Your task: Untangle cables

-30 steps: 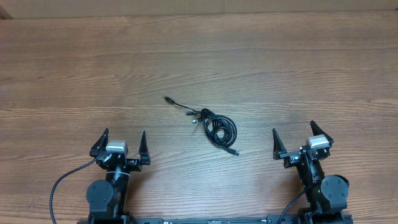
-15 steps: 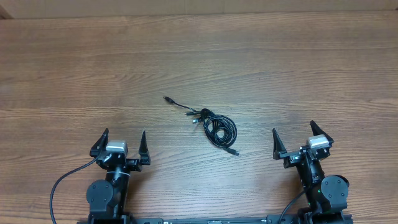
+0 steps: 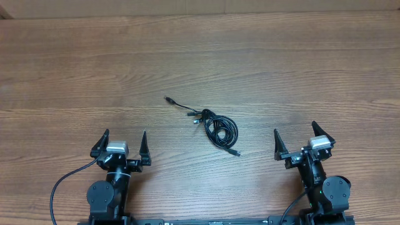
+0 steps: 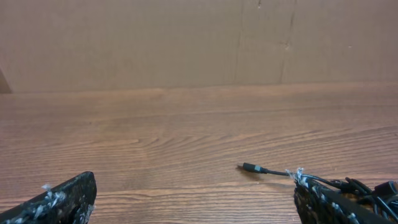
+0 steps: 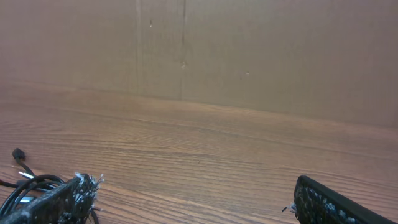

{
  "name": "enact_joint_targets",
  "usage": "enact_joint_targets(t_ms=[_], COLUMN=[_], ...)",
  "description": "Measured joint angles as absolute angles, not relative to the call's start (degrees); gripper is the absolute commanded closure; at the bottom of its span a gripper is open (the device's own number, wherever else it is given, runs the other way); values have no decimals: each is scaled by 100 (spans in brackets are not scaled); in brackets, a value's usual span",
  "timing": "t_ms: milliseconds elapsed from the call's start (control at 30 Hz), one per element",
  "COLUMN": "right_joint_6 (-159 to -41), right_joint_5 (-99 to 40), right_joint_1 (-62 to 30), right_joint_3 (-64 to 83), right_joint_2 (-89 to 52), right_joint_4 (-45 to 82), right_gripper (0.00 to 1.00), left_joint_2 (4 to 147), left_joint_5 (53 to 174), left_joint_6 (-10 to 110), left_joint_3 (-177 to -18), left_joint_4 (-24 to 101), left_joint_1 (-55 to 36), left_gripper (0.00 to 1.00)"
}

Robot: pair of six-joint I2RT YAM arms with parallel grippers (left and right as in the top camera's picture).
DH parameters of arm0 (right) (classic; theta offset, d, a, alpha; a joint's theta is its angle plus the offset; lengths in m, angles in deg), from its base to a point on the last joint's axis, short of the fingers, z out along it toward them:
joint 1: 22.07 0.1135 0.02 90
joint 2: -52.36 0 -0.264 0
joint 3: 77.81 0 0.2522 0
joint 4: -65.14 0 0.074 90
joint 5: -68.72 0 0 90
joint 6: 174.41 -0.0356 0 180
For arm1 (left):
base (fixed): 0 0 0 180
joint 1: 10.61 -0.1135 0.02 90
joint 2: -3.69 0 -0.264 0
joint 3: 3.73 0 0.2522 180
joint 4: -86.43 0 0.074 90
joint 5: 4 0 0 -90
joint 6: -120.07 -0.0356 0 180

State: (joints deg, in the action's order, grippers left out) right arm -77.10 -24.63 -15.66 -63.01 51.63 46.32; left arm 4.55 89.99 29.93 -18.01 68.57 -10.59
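The cables (image 3: 219, 128) lie near the middle of the counter (image 3: 75, 56), well clear of every edge. They form a small coil with one strand trailing toward the far left corner and ending in a plug (image 3: 167, 99). The long axis runs diagonally, far-left to near-right. Both end effectors sit by the near edge, released and empty, with the bundle ahead and inboard of each. The right end effector (image 3: 295, 129) is judged nearer the coil, and the left end effector (image 3: 124, 133) nearer the trailing plug.

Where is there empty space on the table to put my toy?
Bare wood: the table beyond the cables, and both sides of them. Crowded: around the cables mid-table, and the near edge by the left end effector and right end effector.
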Motion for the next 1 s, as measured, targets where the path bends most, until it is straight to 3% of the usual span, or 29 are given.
enact_joint_targets(t_ms=[1000], right_joint_6=[-7712], right_joint_5=[-2461], right_joint_1=[-1566], right_joint_3=[-6301], right_joint_2=[5163], right_joint_4=[4632], right_gripper=[0], left_joint_2=[455], left_joint_5=[9001], left_joint_6=[3183], left_joint_3=[-1842], left_joint_4=[6718], left_joint_1=[-1059], left_gripper=[1])
